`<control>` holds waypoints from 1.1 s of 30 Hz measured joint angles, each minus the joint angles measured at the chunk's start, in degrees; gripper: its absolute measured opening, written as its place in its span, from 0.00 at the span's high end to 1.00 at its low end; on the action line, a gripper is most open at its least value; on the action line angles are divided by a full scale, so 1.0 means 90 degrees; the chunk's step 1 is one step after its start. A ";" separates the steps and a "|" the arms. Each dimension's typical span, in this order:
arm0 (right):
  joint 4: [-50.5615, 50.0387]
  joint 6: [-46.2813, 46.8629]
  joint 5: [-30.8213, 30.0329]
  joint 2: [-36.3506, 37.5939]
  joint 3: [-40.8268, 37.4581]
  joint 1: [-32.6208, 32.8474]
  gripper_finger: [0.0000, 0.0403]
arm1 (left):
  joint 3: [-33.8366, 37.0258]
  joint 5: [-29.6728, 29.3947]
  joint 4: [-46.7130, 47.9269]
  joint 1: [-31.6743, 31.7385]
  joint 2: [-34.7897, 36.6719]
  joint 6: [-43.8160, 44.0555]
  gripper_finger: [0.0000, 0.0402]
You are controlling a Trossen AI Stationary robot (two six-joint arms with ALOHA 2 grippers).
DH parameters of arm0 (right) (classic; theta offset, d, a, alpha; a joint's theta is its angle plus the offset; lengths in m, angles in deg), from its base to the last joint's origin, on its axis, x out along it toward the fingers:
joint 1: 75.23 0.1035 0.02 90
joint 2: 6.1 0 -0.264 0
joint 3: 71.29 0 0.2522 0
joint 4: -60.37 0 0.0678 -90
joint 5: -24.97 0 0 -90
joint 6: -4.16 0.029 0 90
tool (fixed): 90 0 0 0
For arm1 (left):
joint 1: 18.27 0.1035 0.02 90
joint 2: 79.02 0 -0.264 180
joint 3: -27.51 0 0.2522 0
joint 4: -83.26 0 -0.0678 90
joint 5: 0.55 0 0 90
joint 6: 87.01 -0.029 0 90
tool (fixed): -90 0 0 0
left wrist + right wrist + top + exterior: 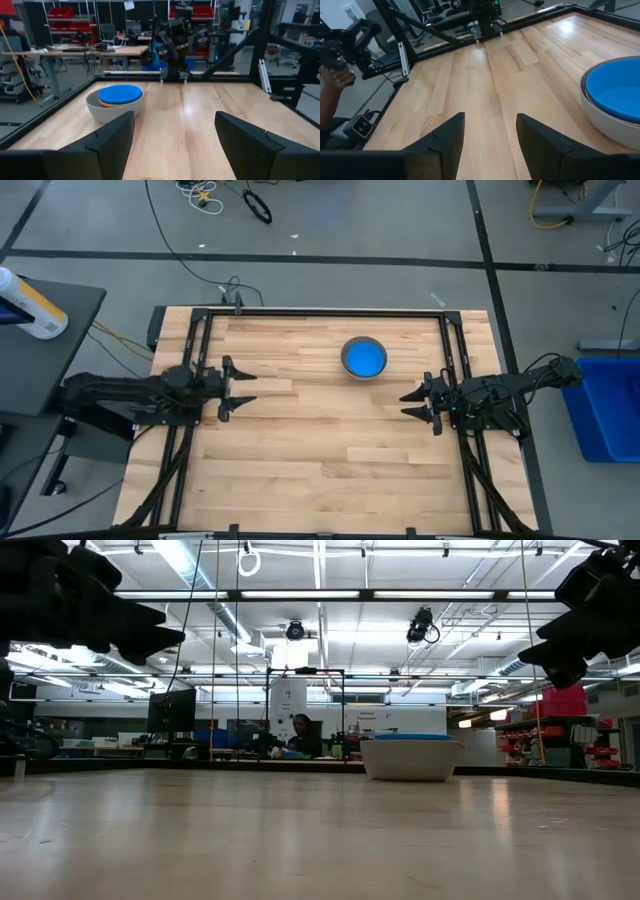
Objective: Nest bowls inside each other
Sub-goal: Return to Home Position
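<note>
The bowls stand as one stack (363, 359) on the table's far middle: a grey bowl (107, 111) outside, a blue one (120, 93) on top inside it, with a yellow rim showing beneath. The stack also shows in the low view (411, 756) and the right wrist view (615, 100). My left gripper (243, 389) hovers open at the table's left edge, above the wood. At the right edge my right gripper (410, 404) hovers open. Neither touches anything.
Black frame rails (330, 311) run along the table's far and side edges. A person's hand (335, 82) holding a controller shows beyond the table in the right wrist view. Bare wood (320, 450) lies between the two grippers and toward the near edge.
</note>
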 joint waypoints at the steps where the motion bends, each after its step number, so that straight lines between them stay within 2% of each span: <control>1: -0.0001 0.0015 0.0000 0.0000 0.0000 0.0000 0.54 | 0.0000 0.0000 0.0210 0.0000 0.0265 -0.0002 0.29; 5: 0.0000 0.0017 0.0000 0.0000 0.0000 0.0001 0.54 | 0.0002 -0.0085 0.1078 -0.0002 0.1342 0.0077 0.29; 11: -0.0005 0.0012 -0.0132 -0.0027 0.0000 0.0002 0.52 | 0.0007 -0.0545 0.1030 -0.0009 0.1251 0.0250 0.29; 19: -0.0043 -0.0212 -0.0992 -0.0044 0.0000 0.0002 0.51 | 0.0010 -0.0653 0.1036 -0.0015 0.1318 0.0226 0.29; 24: 0.0106 -0.0803 -0.1134 0.0020 -0.0002 0.0044 0.53 | 0.0011 -0.0658 0.1038 -0.0015 0.1318 0.0219 0.29; 29: 0.0324 -0.1524 -0.1132 0.0522 -0.0002 0.0340 0.53 | 0.0012 -0.0658 0.1050 -0.0015 0.1318 0.0222 0.29; 33: -0.0107 -0.1851 -0.1131 0.1266 -0.0002 0.0660 0.52 | 0.0012 -0.0660 0.1061 -0.0015 0.1318 0.0254 0.29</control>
